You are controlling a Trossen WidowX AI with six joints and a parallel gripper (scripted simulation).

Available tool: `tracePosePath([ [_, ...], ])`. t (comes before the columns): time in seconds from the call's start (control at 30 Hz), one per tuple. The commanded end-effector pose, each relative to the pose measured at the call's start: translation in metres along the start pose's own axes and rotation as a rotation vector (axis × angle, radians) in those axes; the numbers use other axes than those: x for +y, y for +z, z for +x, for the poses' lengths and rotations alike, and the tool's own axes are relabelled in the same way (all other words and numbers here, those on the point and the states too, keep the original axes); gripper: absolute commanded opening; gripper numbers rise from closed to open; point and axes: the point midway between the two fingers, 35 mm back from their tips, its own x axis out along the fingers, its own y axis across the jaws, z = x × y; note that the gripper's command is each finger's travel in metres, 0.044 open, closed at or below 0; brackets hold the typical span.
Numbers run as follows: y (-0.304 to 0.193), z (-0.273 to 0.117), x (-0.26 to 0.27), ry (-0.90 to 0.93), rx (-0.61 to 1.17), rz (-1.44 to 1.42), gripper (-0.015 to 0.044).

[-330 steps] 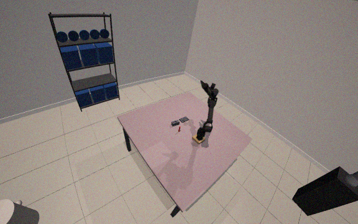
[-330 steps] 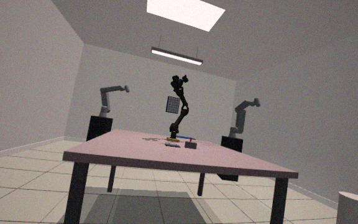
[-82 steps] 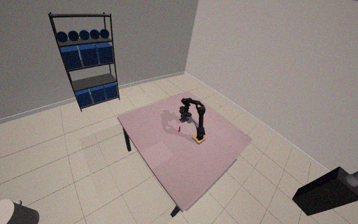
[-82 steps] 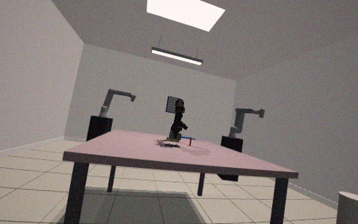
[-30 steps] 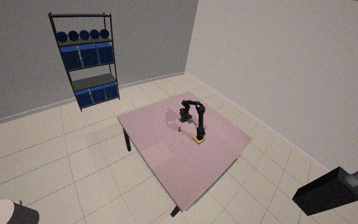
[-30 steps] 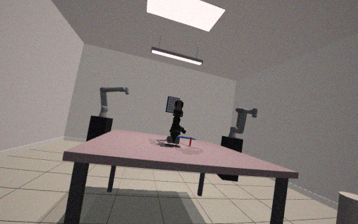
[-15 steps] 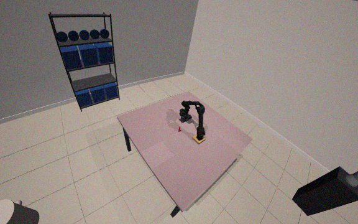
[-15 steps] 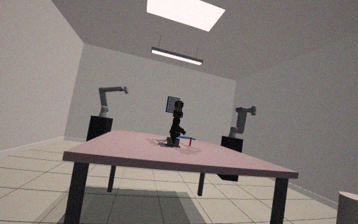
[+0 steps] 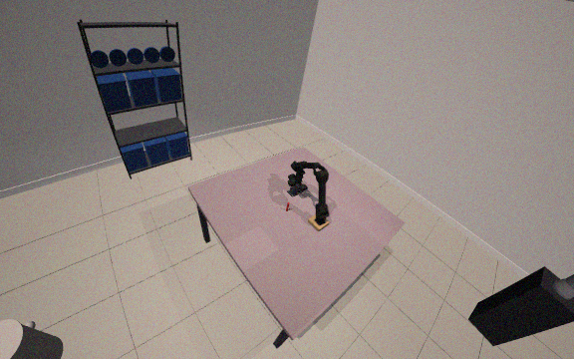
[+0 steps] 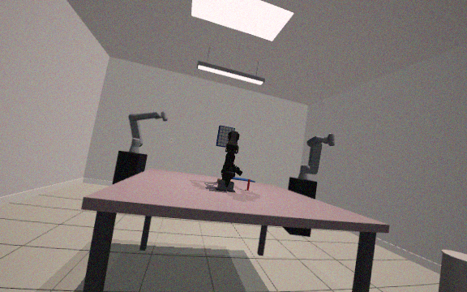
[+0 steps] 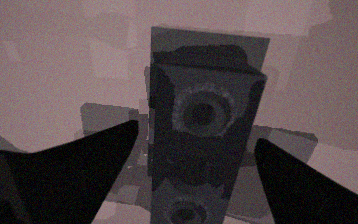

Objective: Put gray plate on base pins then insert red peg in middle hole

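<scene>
The gray plate (image 11: 200, 155) lies lengthwise between my fingers in the wrist view, with two round holes showing. A part of the base (image 11: 210, 40) shows past its far end. The pins are hidden, and whether the plate lies fully flat cannot be told. My gripper (image 11: 195, 135) is open, a fingertip on each side of the plate with a gap to each. In the top view the gripper is low over the table, too small to tell it from the plate. The red peg (image 9: 287, 206) (image 10: 248, 185) stands upright on the table, a little apart from the gripper.
The pink table (image 9: 299, 279) (image 10: 162, 199) carries the arm, whose mount (image 9: 319, 222) is to the right of the peg in the top view. A shelf rack (image 9: 146, 134) with blue bins stands away from the table. Dark shadows fall around the plate.
</scene>
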Motion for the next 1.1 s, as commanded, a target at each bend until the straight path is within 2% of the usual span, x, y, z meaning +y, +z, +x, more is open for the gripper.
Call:
tracePosePath([
  [0.0, 0.000, -0.001, 0.000, 0.000, 0.000, 0.000, 0.0440],
  [0.13, 0.000, -0.010, -0.002, 0.000, 0.000, 0.000, 0.0440],
  [0.4, 0.000, -0.116, -0.001, 0.002, -0.001, -0.002, 0.0440],
  [0.67, 0.000, -0.118, -0.005, 0.002, -0.001, 0.011, 0.0440],
  [1.07, 0.080, -0.121, 0.024, 0.008, -0.006, 0.884, 0.0440],
])
